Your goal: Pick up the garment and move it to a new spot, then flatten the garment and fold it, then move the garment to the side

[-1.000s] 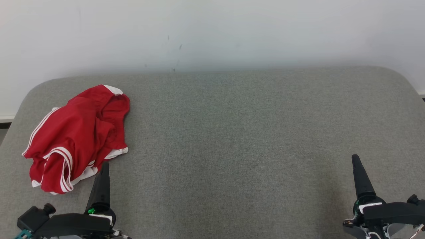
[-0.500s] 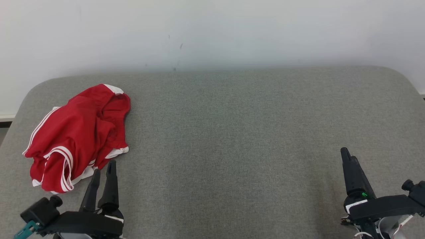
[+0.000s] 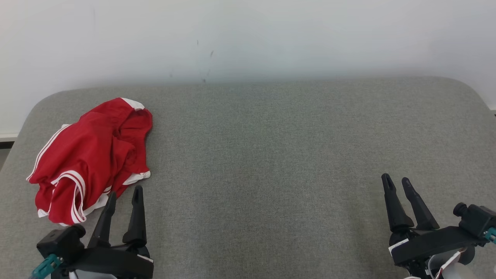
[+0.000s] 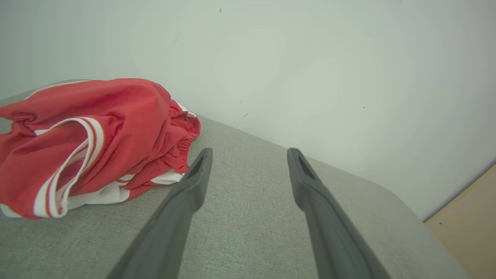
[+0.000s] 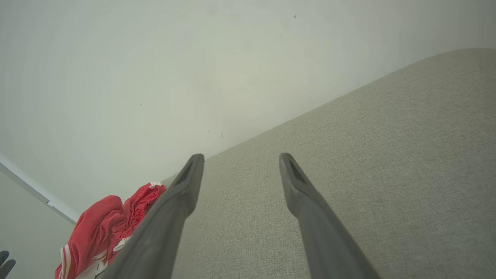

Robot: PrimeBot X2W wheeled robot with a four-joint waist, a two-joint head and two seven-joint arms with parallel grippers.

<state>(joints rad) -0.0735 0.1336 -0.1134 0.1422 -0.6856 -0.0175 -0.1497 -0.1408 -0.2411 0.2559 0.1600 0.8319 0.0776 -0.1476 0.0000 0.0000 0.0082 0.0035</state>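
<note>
Dark fingers of our left gripper (image 3: 124, 192) stand apart, pointing forward, its base cut off below. Just beyond its left fingertip lies the crumpled red garment (image 3: 89, 155), its shape lost in folds. Well to the right, our right gripper (image 3: 395, 178) is likewise spread over grey upholstery (image 3: 271, 155).
</note>
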